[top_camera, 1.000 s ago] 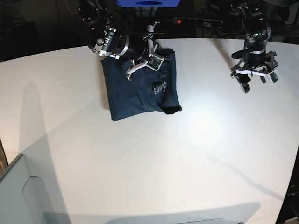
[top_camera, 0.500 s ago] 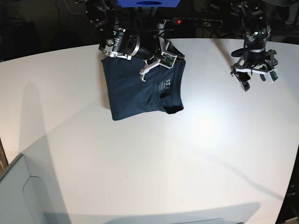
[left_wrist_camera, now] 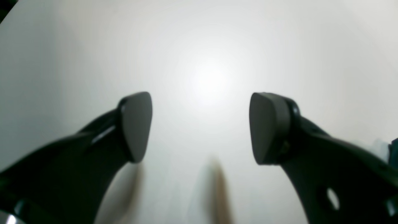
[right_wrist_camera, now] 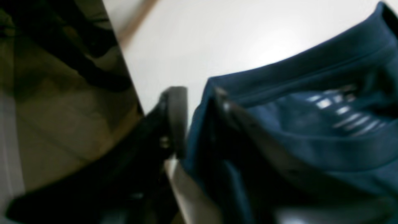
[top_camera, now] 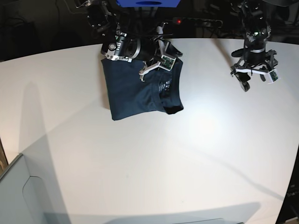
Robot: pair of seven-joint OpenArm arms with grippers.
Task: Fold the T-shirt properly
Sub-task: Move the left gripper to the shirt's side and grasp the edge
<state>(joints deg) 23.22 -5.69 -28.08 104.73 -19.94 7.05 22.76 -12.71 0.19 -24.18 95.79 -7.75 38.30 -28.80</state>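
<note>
The dark navy T-shirt lies folded into a rough rectangle at the back left of the white table. Its pale printed label faces up near the collar. My right gripper is at the shirt's far right edge and is starting to open on a fold of the fabric near the collar. The right wrist view shows blue cloth between the dark fingertips, with the label beside it. My left gripper hovers over bare table at the back right, open and empty, with its pads wide apart.
A blue object and a power strip with a red light sit behind the table's far edge. A grey box corner stands at the lower left. The table's rounded edge runs close behind both arms.
My right gripper has moved slightly right along the shirt's far edge, dragging the collar area and its label rightward. The left arm has barely moved.
</note>
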